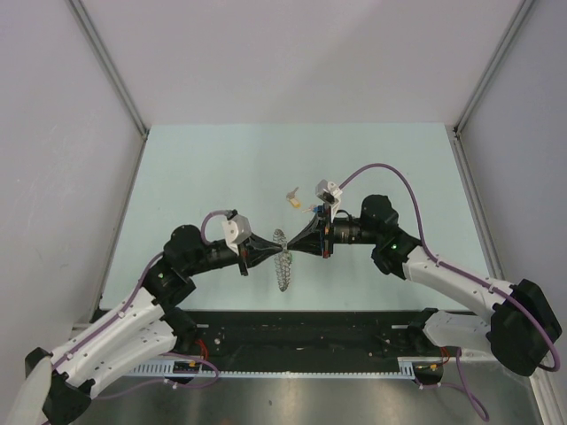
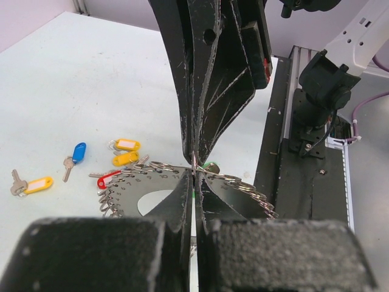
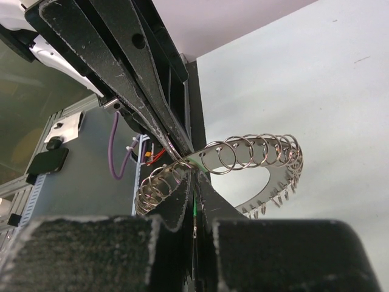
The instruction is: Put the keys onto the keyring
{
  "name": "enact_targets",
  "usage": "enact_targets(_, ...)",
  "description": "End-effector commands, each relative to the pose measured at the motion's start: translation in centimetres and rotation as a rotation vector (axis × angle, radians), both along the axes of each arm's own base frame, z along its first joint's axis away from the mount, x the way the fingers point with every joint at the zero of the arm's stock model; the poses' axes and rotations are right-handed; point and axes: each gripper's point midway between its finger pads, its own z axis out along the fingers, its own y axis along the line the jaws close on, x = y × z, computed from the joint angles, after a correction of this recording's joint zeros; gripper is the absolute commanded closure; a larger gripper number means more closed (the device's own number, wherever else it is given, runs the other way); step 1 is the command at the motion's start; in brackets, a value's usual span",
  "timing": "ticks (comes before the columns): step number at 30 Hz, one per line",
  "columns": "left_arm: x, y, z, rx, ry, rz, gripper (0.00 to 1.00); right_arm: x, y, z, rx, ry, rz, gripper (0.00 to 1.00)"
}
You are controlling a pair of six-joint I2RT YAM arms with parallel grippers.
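Note:
The keyring [image 1: 283,264] is a flat silver disc edged with many small wire loops; it hangs between the two arms above the table's middle. My left gripper [image 1: 274,245] is shut on one loop at its top edge, as the left wrist view shows [image 2: 194,175]. My right gripper [image 1: 294,243] meets it tip to tip. It is shut on a key with a green tag [image 3: 194,205], seen edge-on between its pads, right against the keyring [image 3: 283,171]. More keys lie on the table: yellow-tagged [image 2: 126,145], blue-tagged [image 2: 78,152] and red-tagged [image 2: 108,179].
Another yellow-tagged key [image 2: 36,185] lies apart at the left. In the top view the loose keys [image 1: 293,200] sit just behind the right wrist. A black rail [image 1: 301,329] runs along the table's near edge, and white walls enclose the sides and back.

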Motion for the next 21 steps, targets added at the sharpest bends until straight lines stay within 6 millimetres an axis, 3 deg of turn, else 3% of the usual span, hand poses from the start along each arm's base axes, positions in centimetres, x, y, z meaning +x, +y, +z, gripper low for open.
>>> enact_targets(1,-0.1,0.2,5.0,-0.133,-0.130,0.008,1.00,1.0,-0.3,-0.1,-0.020,0.006,-0.048,1.00)
enact_targets(8,-0.2,0.0,4.9,-0.130,-0.126,-0.006,1.00,0.3,-0.5,1.8,0.029,-0.014,-0.034,1.00)
enact_targets(12,-0.2,0.0,4.8,-0.126,-0.124,-0.012,1.00,-0.2,-0.5,2.4,0.052,-0.010,-0.008,0.87)
enact_targets(21,-0.4,-0.1,4.8,-0.127,-0.124,-0.026,1.00,-0.7,-0.3,3.3,0.085,0.002,0.024,0.73)
